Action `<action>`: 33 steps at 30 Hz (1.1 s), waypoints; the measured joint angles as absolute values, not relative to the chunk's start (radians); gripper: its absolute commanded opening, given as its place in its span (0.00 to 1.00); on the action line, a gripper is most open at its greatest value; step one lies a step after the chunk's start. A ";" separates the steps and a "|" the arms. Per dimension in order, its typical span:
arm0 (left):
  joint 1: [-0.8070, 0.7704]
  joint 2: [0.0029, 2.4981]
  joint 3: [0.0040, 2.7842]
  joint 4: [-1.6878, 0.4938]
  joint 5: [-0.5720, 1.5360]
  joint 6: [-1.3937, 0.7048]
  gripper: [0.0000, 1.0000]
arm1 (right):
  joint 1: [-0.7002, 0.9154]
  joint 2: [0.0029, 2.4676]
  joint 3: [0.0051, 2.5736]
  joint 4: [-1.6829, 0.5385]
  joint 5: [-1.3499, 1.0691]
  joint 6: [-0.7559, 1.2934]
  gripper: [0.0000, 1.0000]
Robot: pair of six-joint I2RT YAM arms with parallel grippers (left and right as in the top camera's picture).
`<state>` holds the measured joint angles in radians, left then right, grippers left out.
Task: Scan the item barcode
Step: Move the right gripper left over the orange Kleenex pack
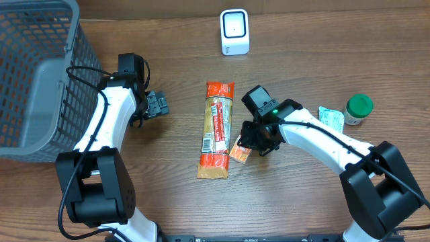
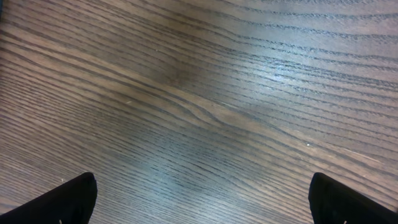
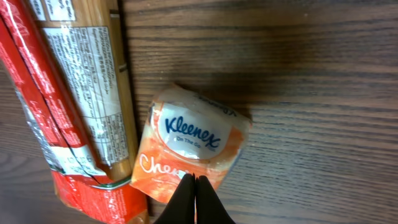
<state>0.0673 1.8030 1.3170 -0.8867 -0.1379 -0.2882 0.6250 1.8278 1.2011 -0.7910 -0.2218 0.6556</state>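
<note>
1. My right pincer (image 3: 194, 182) is closed, its two fingers pressed together with no gap between them.
2. Its tips sit right at the near edge of the Kleenex tissue pack (image 3: 191, 144). I cannot tell whether a fold of the wrapper is caught between them.
3. The tissue pack lies flat on the desk (image 1: 302, 54), near the middle and a little to the right. Its logo faces up and it is turned at an angle.
4. Just to its left lies a long red and orange snack packet (image 1: 216, 131), running from far to near, with its printed label side up. The two are almost touching at the packet's near end.
5. The white scanner (image 1: 234, 31) stands at the far edge of the desk, well apart from the tissue pack.
6. My left pincer (image 1: 160, 104) is wide open over bare wood on the left. Its fingers (image 2: 65, 202) show only at the lower corners of the wrist view, with nothing between them.
7. A grey mesh basket (image 1: 27, 40) fills the far left corner.
8. On the right are a green-lidded jar (image 1: 358, 109) and, just beside it, a small teal sachet (image 1: 330, 118).
</note>
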 measured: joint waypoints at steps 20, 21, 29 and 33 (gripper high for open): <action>0.067 1.803 1.317 -0.887 -0.138 -0.288 1.00 | 0.668 1.843 1.134 -0.764 -0.191 0.830 0.04; 0.067 1.803 1.317 -0.887 -0.138 -0.288 1.00 | 0.669 1.843 1.134 -0.765 -0.190 0.833 0.04; 0.067 1.803 1.317 -0.887 -0.138 -0.288 0.99 | 0.652 1.843 1.134 -0.839 -0.196 0.846 0.04; 0.067 1.803 1.317 -0.887 -0.138 -0.288 1.00 | 0.605 1.843 1.129 -0.888 -0.191 0.848 0.04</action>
